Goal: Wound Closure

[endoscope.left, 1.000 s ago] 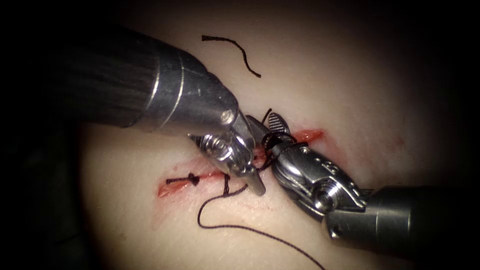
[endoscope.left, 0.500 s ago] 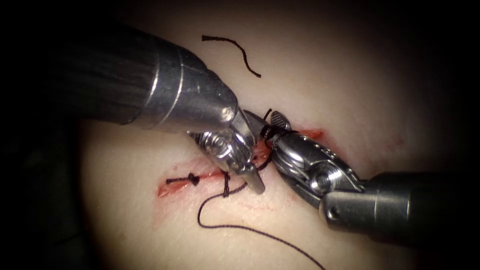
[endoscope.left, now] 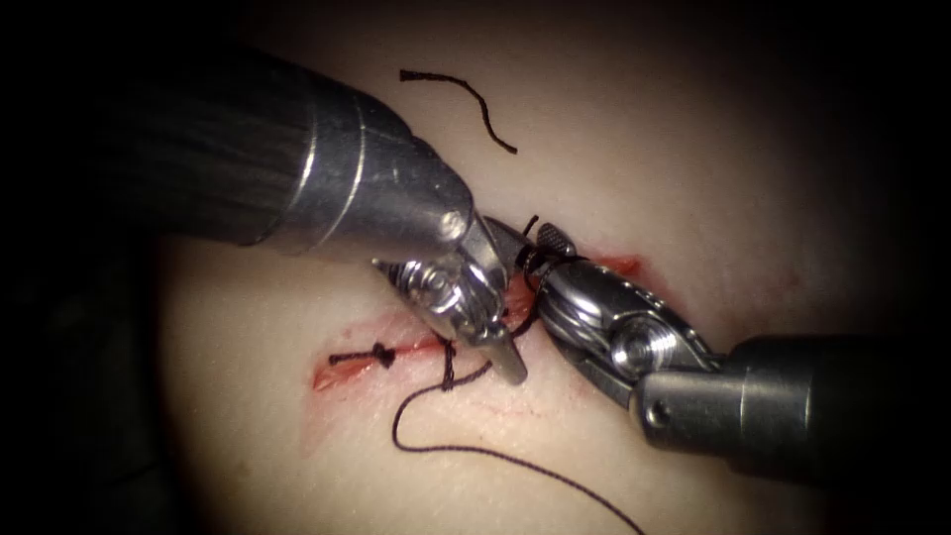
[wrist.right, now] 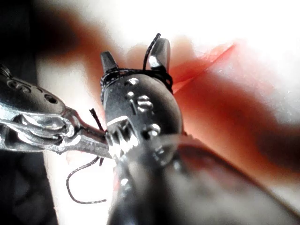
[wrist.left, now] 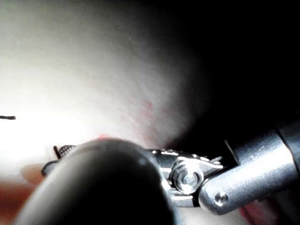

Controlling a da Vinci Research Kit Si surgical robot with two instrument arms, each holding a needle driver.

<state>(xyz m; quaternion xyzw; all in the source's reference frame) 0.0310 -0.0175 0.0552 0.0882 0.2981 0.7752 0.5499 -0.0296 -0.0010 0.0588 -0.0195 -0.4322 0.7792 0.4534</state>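
**Thread wound round open tool over half-closed cut**

Endoscope view: the left tool reaches down across the cut in the tissue. Its jaws are closed, apparently on the thread, which trails off in a long loop below the cut. The right tool stands open just beside it, with turns of thread wrapped round the base of its jaws. Neither tool holds a needle. A finished knot sits on the left part of the cut, and a cut end of thread lies well apart above.

Left wrist view: the right tool reaches in past the left arm's dark shaft, its toothed jaw tip close over the pale tissue. Whether the two tools touch cannot be told.

Right wrist view: the wraps lie near the root of the parted jaws, and a short tail rises between them. The left tool lies close alongside.

Judged from this, the main risk is the wraps sliding off the open jaws, since slack in the held strand would let them fall. A hard pull could instead cinch them onto the metal or drag at the tissue edge. With the tools so close, a small drift could knock them together.
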